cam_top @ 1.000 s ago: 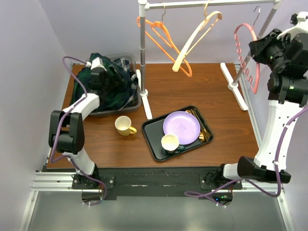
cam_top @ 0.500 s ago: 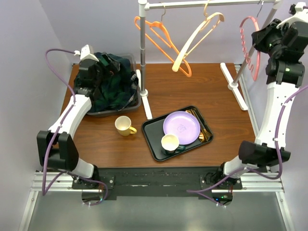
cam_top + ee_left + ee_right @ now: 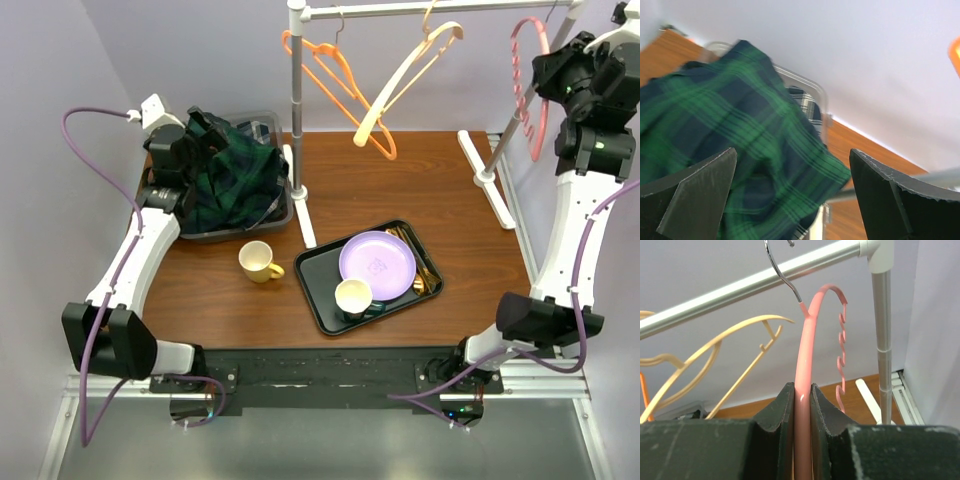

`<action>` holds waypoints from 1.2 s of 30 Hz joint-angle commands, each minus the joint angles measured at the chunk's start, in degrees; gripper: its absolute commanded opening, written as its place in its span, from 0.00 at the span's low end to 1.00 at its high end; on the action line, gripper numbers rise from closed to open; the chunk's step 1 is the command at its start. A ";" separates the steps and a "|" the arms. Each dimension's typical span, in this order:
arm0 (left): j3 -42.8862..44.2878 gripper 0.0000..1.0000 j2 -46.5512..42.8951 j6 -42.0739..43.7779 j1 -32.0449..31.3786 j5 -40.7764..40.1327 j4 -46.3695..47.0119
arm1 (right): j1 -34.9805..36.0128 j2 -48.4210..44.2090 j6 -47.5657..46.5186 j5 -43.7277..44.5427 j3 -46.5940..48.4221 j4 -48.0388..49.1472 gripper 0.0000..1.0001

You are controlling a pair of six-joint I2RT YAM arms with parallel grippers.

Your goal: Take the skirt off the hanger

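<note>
Overhead, looks down on a brown worktop (image 3: 440, 190) with a rail (image 3: 430, 8) across the far side. Shows the skirt (image 3: 235, 175), dark green plaid, off every hanger and heaped in a grey bin (image 3: 272, 122) at the far left corner, spilling over the bin's right rim. Places the left tool (image 3: 207, 130) just over the far left side of the heap. From the left wrist, shows the same tool (image 3: 792, 190) with jaws spread wide and nothing between them, and the skirt (image 3: 745, 140) beyond, slightly blurred.

At the far right, finds the right tool (image 3: 548, 62) raised to the rail and clamped on the pink hanger (image 3: 527, 95). From the right wrist, shows both fingers (image 3: 777, 410) pressed tight against the hanger's pink arm, with the metal hook (image 3: 782, 275) up at the rail; cannot tell whether it is hooked on.

Left of that, shows an orange hanger (image 3: 335, 75) and a cream hanger (image 3: 405, 85) hanging on the rail, both tilted.

Nearer the arms, shows a black tray (image 3: 315, 290) holding a purple plate (image 3: 377, 263) and a cup (image 3: 353, 297). Just left of the tray, not touching it, shows a yellow cup (image 3: 262, 262).
</note>
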 commanded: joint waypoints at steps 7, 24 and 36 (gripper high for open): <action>-0.03 1.00 -2.04 -7.36 10.71 -8.75 -9.21 | -0.18 2.19 2.12 -1.48 3.00 6.47 0.00; -17.52 1.00 -4.94 -18.08 30.23 8.04 -2.46 | -0.98 3.09 4.14 -0.25 2.65 1.38 0.62; -21.48 1.00 8.05 -11.15 34.62 25.25 15.03 | -0.98 -17.38 7.48 -6.47 -14.30 -1.70 0.99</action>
